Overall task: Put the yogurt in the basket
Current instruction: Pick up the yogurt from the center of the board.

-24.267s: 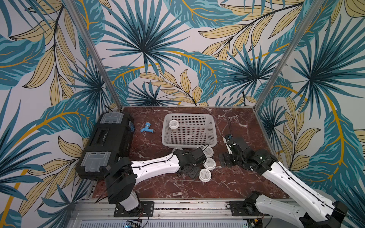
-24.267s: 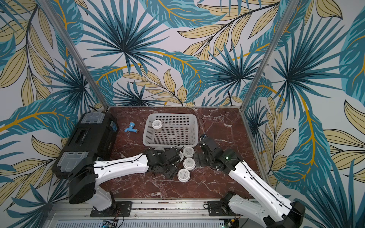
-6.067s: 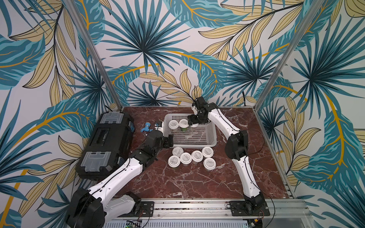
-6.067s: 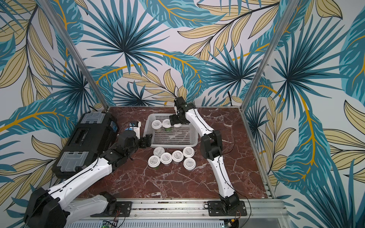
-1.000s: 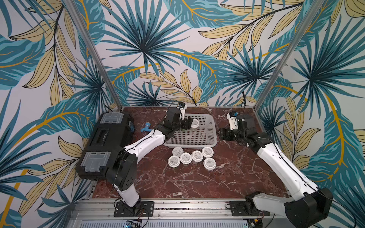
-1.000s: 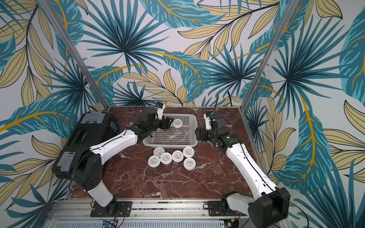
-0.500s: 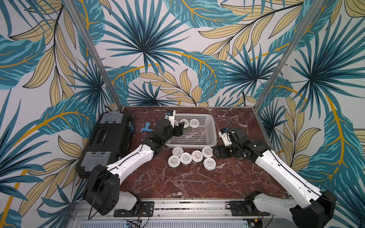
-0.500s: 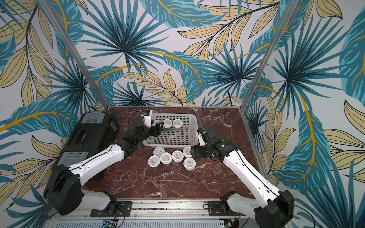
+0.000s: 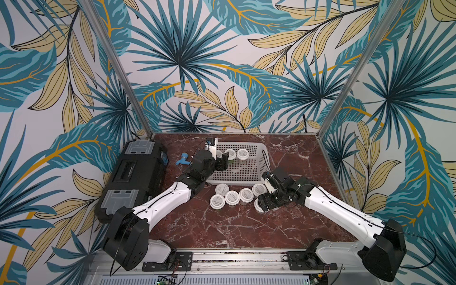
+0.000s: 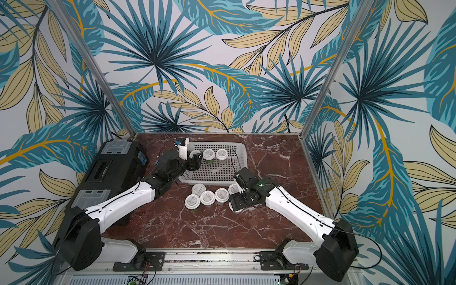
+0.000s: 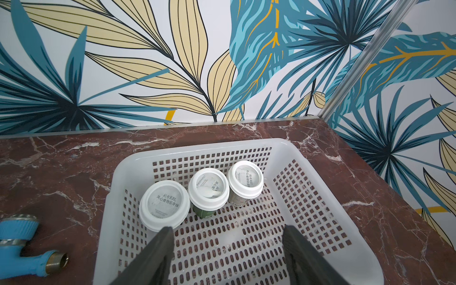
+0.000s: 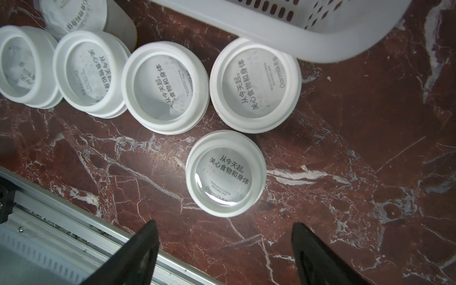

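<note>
Left gripper [image 11: 227, 235] parted and empty over the basket [image 11: 320, 217], right gripper [image 12: 223, 233] spread wide, empty, over the lone near yogurt cup [image 12: 225, 174]

Three yogurt cups [image 11: 209, 190] in basket [image 11: 308, 197], six beside (white-lidded)

In a top view, the right gripper [image 9: 260, 205] covered most of one cup [image 9: 256, 209] just in front of the basket [image 9: 246, 143], and the left gripper [image 9: 220, 161] hid part of a cup [image 9: 219, 153] inside it. We could not read the lids [image 9: 232, 197] there. In the right wrist view, the basket ran off the frame.
</note>
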Robot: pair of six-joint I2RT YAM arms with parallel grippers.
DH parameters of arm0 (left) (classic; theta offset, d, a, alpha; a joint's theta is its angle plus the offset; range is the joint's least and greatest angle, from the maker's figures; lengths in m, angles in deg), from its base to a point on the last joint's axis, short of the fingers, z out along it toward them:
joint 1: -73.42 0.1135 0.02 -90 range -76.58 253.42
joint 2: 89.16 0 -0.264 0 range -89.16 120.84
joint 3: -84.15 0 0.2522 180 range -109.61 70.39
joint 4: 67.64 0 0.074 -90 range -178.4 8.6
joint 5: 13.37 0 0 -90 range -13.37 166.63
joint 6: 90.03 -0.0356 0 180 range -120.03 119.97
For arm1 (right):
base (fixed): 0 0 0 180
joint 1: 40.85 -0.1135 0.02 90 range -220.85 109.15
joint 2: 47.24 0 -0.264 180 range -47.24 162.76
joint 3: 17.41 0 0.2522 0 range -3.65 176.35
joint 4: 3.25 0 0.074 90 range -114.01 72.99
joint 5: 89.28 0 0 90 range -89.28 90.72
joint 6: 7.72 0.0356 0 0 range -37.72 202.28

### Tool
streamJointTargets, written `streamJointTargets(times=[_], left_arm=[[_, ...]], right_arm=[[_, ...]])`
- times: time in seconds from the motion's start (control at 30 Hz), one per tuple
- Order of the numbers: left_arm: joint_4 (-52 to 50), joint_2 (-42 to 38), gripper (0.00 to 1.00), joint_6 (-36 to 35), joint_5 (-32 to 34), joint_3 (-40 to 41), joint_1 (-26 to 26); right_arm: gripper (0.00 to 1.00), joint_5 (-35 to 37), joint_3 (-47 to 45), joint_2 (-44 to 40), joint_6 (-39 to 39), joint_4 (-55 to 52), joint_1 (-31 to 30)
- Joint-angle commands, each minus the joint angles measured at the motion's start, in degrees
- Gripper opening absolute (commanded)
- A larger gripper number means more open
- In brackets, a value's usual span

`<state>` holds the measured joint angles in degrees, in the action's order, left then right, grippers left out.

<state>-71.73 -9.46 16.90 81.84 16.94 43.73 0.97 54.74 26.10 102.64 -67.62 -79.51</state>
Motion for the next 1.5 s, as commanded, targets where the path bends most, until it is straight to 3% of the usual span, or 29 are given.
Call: streamJointTargets(times=[0.0, 0.7, 1.47], left_arm=[[1.6, -1.0, 0.73, -0.5, 0.5, 1.7, 0.3], [1.4, -0.7, 0.73, -0.4, 0.5, 1.3, 0.4], [1.3, -0.4, 0.73, -0.5, 0.2, 1.2, 0.4]], right_arm=[[0.89, 1.9, -0.8, 1.7, 0.9, -1.2, -0.9], [0.92, 2.5, 0.1, 8.6, -0.2, 1.5, -1.7], [0.79, 2.8, 2.1, 12.0, -1.0, 1.9, -2.0]])
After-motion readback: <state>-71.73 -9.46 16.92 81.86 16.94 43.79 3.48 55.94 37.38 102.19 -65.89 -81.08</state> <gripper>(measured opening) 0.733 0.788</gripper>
